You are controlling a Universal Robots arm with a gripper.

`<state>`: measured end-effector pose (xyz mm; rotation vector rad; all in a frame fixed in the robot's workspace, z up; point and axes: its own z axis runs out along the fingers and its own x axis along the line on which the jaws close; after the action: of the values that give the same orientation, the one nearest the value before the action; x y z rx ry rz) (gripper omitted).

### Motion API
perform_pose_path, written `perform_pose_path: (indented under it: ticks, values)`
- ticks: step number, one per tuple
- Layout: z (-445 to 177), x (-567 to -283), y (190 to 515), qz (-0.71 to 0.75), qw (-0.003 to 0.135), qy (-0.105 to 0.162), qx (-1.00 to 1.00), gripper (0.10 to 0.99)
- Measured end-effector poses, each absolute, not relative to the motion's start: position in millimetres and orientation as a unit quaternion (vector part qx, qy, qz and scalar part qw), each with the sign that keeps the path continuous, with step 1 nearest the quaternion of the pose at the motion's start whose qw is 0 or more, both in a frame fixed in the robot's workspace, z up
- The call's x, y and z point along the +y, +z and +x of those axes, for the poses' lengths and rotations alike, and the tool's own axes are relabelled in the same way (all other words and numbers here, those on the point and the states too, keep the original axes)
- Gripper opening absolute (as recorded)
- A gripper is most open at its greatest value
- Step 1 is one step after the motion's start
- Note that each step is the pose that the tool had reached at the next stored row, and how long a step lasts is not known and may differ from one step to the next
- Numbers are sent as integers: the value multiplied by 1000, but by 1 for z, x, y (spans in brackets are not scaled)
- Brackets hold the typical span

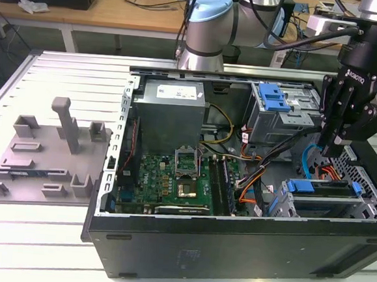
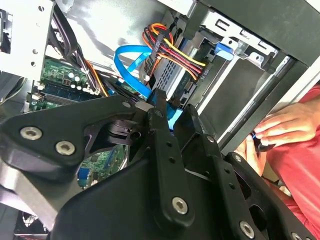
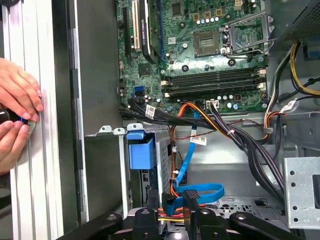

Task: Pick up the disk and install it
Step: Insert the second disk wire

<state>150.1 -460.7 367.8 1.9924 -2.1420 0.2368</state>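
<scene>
Down at the corner of the open PC case toward the exterior view's right, the main risk looks like cable snag. A blue data cable loops right by the end effector, and a red/yellow/orange power bundle runs close to it too. Any sideways move could hook a loop and yank a connector, or drag the disk askew in its cage. The disk lies flat in the lower drive cage w/ its blue bracket facing the motherboard side. Whether it's fully seated can't be told from these views, so a skewed push might jam it on the cage rails.

Second risk: a person's hands rest on the worktop just outside the case wall (close enough to the arm to matter if it swings out).

End effector hangs just above the disk, not visibly touching it. In both wrist views its fingers stand a narrow gap apart. Cable colours show btwn them, and they look to be pinching nothing.
</scene>
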Motion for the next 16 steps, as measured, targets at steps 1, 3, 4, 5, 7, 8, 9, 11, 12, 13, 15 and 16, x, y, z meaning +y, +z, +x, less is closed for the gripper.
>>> perform_pose_path:
  ticks: [1, 3, 4, 5, 7, 8, 9, 11, 12, 13, 15, 16]
  values:
    - [150, -461, 368, 675, 105, 81, -726, 337]
    - [150, -460, 368, 673, 109, 84, -726, 337]
    - [150, -460, 368, 673, 110, 85, -726, 337]
    - [150, -458, 368, 673, 112, 87, -726, 337]
    - [150, -454, 367, 673, 114, 88, -726, 337]
    - [150, -453, 367, 673, 114, 88, -726, 337]
    - [150, -452, 367, 673, 114, 89, -726, 337]
    - [151, -452, 367, 672, 118, 90, -725, 337]
    - [151, -452, 367, 672, 120, 91, -725, 337]
    - [151, -452, 367, 672, 122, 92, -725, 337]
    - [151, -452, 367, 672, 125, 94, -724, 337]
    - [151, -452, 367, 671, 127, 95, -724, 337]
